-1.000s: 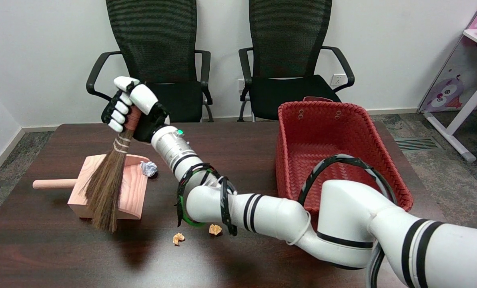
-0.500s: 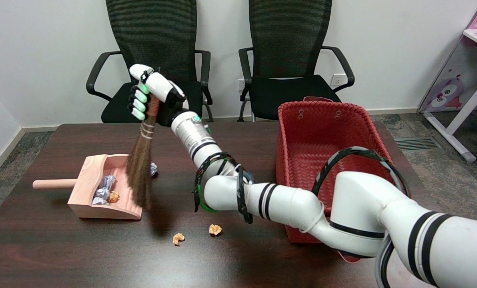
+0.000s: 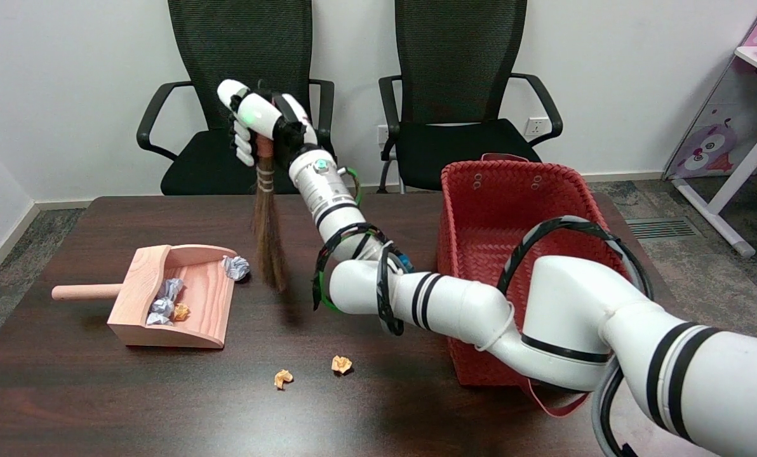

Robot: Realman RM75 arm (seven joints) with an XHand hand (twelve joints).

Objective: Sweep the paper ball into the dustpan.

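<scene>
Your right hand has its fingers wrapped round the broom handle. The paper ball sits below-left of them, touching the dustpan lip. Drop the bristles just right of it and flick left.

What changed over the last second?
The right hand, gripping the broom throughout, lifted it up and to the picture's right, off the dustpan, so its bristles now hang beside the pan. Dustpan, the paper ball at its lip, two orange scraps and basket stayed put.
</scene>
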